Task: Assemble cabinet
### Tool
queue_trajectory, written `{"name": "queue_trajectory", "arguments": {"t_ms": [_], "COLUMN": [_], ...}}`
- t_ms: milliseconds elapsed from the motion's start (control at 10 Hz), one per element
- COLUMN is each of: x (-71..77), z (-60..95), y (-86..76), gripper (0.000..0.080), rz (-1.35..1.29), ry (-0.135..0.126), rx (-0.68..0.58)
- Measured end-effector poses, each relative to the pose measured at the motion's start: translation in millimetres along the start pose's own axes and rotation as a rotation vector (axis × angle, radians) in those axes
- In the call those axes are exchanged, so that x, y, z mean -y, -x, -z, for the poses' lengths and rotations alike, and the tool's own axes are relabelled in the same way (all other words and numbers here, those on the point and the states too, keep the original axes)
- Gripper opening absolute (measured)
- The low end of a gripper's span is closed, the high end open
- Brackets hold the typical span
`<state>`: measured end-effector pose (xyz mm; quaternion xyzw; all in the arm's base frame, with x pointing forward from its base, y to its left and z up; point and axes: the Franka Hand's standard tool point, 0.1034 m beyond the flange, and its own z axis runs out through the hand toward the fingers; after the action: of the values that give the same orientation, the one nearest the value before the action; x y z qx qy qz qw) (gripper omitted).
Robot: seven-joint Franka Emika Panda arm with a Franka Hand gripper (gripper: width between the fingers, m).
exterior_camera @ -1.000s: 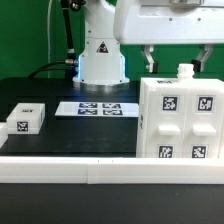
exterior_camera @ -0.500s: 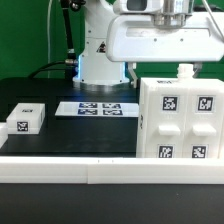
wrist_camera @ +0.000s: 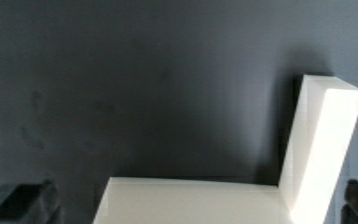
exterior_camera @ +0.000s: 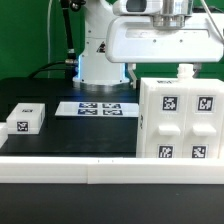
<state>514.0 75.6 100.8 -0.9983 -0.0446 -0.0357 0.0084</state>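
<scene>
Black tabletop (exterior_camera: pixel 70 140) spreads under me, with a low white rail (exterior_camera: pixel 60 170) running along its 6 o'clock edge in the exterior view. At about 4 o'clock in that view stands the cabinet (exterior_camera: pixel 180 122), upright. It is a big white box showing four tagged panels on its broad face, with a small white peg (exterior_camera: pixel 185 72) sticking up from its top. From the cabinet, the marker board (exterior_camera: pixel 100 108) lies flat at about 10 o'clock, near but apart from it. Farther out, at 9 o'clock, sits a small white block (exterior_camera: pixel 25 119) with one tag on top. My arm's base (exterior_camera: pixel 100 55) rises at 12 o'clock, behind the marker board.

My pincer (wrist_camera: pixel 192 198) hangs behind the cabinet with its jaws spread wide and nothing held between them. In the wrist view the two dark fingertips (wrist_camera: pixel 19 200) show far apart, and white surfaces lie beneath them against the dark table. Whether the fingertips touch the cabinet I cannot tell.
</scene>
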Motion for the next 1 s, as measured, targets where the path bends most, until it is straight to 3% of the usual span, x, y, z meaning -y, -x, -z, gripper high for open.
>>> {"name": "queue_trajectory", "arguments": {"t_ms": [100, 200, 600, 1000], "x": [-1.0, -13.1, -103.1, -135.2], "z": [-0.5, -4.5, -21.3, -20.6], "y": [0.8, 7.7, 47.2, 51.4], "gripper": [0.0797, 0.0797, 0.0797, 0.0797], "rz": [0.002, 0.012, 0.004, 0.014], "ry": [0.000, 0.003, 0.030, 0.038], "rx": [0.000, 0.002, 0.013, 0.015]}}
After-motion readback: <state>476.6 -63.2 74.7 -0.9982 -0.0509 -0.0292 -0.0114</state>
